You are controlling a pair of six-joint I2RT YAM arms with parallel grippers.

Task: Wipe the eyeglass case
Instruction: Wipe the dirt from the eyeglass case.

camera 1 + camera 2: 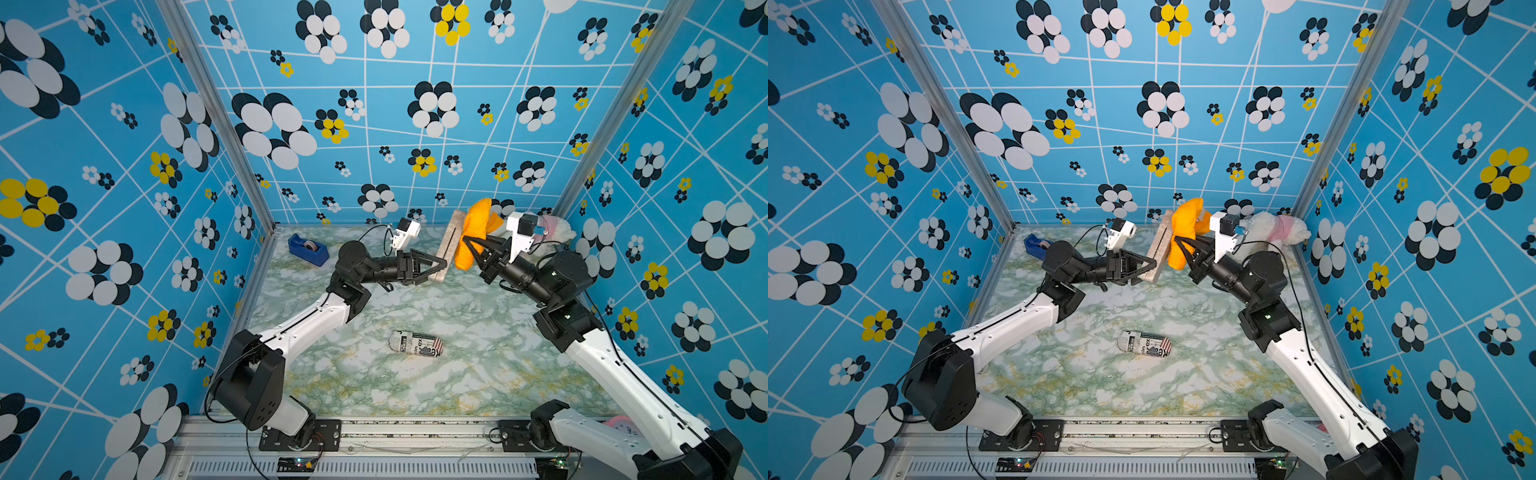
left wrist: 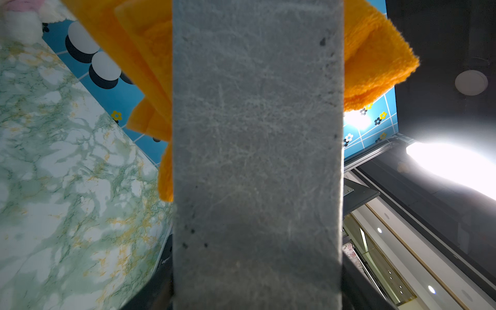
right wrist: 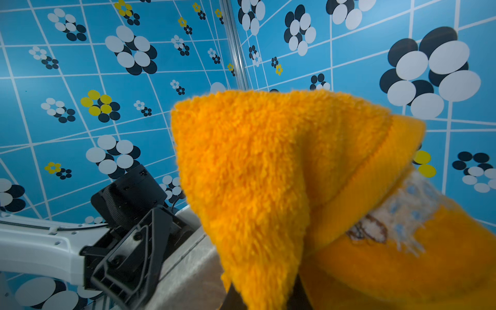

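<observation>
So the eyeglass case, a grey felt-looking slab, is hanging in the air over the back of the table, standing on end and leaning a bit. The left gripper is clamping the case's lower end, jaws closed on it. The right gripper is pinching a bunched orange cloth, jaws shut on the fabric. The cloth is pressing on the case's face that's turned away from the left arm.

If I'm reading it right, this is mid-wipe. I'd be running strokes lengthwise, from the clamped end toward the free end, going light on pressure. The case is only being held at one end, so a hard push is probably going to pivot it or slide it out. The patch under the left jaws likely isn't getting cleaned without a regrip.

A printed pouch is lying well in front of the case. A blue tape dispenser is sitting well off to the case's left-arm side, and a plush toy is sitting beyond it on the right-arm side. None of them is crowding the case.
</observation>
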